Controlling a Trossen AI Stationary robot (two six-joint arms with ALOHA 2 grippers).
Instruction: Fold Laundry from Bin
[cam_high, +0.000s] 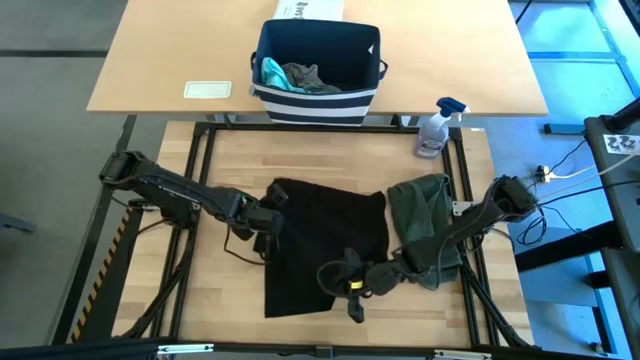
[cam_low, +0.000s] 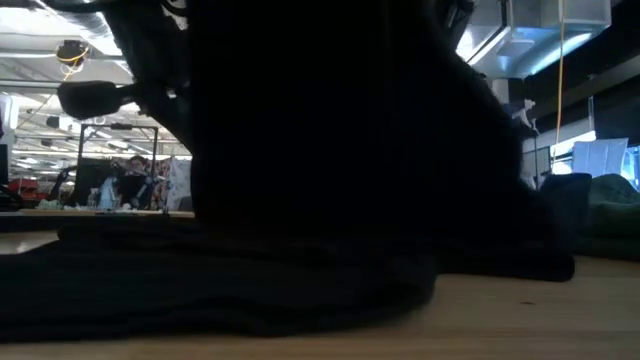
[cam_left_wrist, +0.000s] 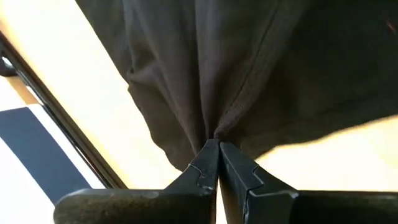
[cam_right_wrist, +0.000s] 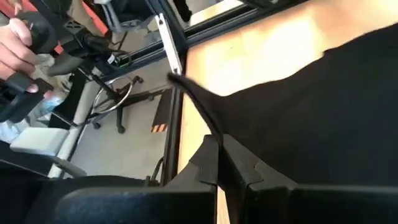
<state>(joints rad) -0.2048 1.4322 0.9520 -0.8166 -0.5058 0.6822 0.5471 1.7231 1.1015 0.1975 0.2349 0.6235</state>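
Observation:
A large black T-shirt (cam_high: 320, 235) lies partly on the wooden table, and the low view shows part of the black T-shirt (cam_low: 350, 130) raised as a dark mass. My left gripper (cam_high: 266, 224) is shut on its left edge. My right gripper (cam_high: 352, 283) is shut on it near its near right corner. An olive-green piece (cam_high: 425, 212) lies crumpled at the shirt's right. The navy bin (cam_high: 318, 90) stands on the far table, with a teal piece (cam_high: 272, 72) and a grey piece (cam_high: 305, 77) inside. My left gripper pinches a gathered bunch of the shirt's cloth (cam_left_wrist: 214, 129) between its two shut fingers, slanting down from the table's left. Pleats run from the fingertips out into the shirt, drawn taut. My right gripper pinches the shirt's cloth (cam_right_wrist: 212, 129) between its shut fingers, coming from the table's right at a shallow slant. A narrow raised ridge of cloth (cam_right_wrist: 194, 99) runs away from the fingertips; only part of the shirt lies on the table.
A spray bottle (cam_high: 437, 128) stands at the table's far right corner. A white card (cam_high: 208, 90) lies on the far table, left of the bin. A black frame rail (cam_right_wrist: 169, 50) runs along the table's edge. A person's hand (cam_right_wrist: 15, 46) shows beyond the table.

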